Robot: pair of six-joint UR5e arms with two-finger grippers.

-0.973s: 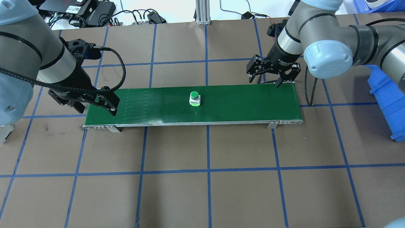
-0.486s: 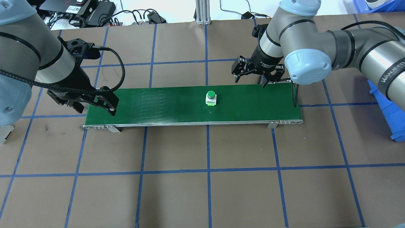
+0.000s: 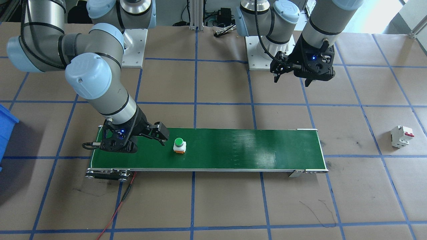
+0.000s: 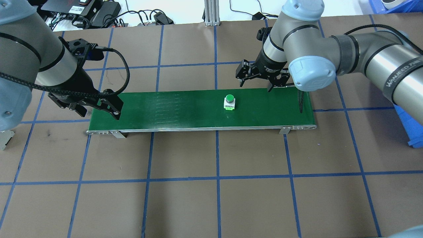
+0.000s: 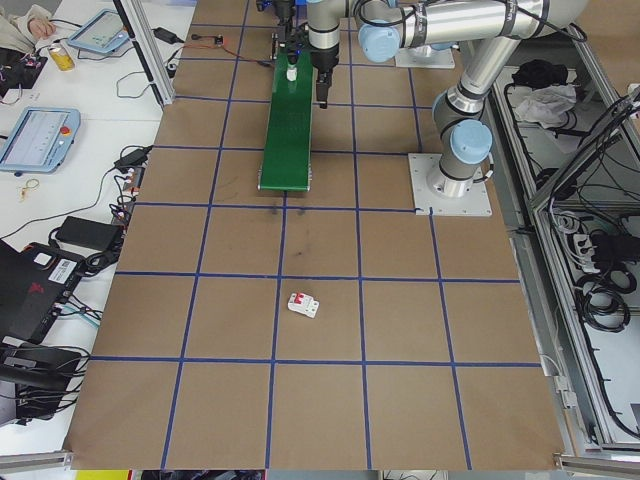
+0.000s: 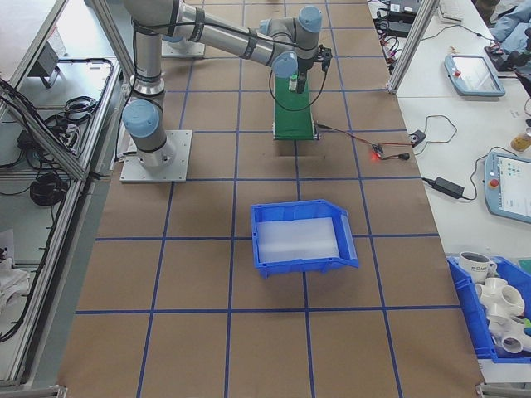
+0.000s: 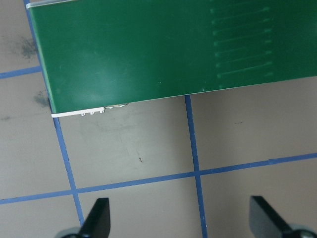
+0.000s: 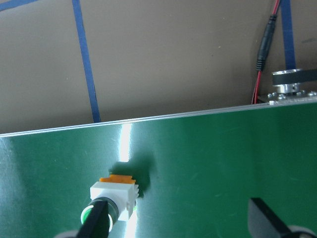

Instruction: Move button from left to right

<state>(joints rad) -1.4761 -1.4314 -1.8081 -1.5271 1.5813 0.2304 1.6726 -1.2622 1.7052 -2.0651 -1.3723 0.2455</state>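
on the near side of the overhead view it's just bare brown table (image 4: 218,185) with blue tape grid. past that, the green conveyor belt (image 4: 185,112) runs 9 to 3 o'clock across mid-table.

button (image 4: 229,101) stands upright on the belt, green cap up, a bit toward 3 o'clock of belt centre. nothing touching it. in the right wrist view the button (image 8: 113,201) sits low at about 7 o'clock, partly behind one fingertip, orange base visible.

right gripper (image 4: 255,82) hovers over the middle of the belt's width, roughly 3 o'clock of the button, near but apart. jaws spread wide, holding nothing. front-facing view shows the right gripper (image 3: 146,136) just beside the button (image 3: 179,145), above the belt's left-hand end.

left gripper (image 4: 96,107) hangs over bare table on the near side of the belt's 9 o'clock end, well apart from the button, jaws wide, holding nothing. its wrist cam only sees belt corner and table.

progress, my read: button is on the belt in the right arm's half, so the left-side part looks done. left to do: right arm lines up over it, drops, closes on the white body, lifts, sets it down on the right. blue bin (image 6: 300,238) sits at that end, probably the drop spot but can't confirm.

farther off on the left end: white circuit breaker (image 3: 401,136) with red lever lying on the table, not part of this.
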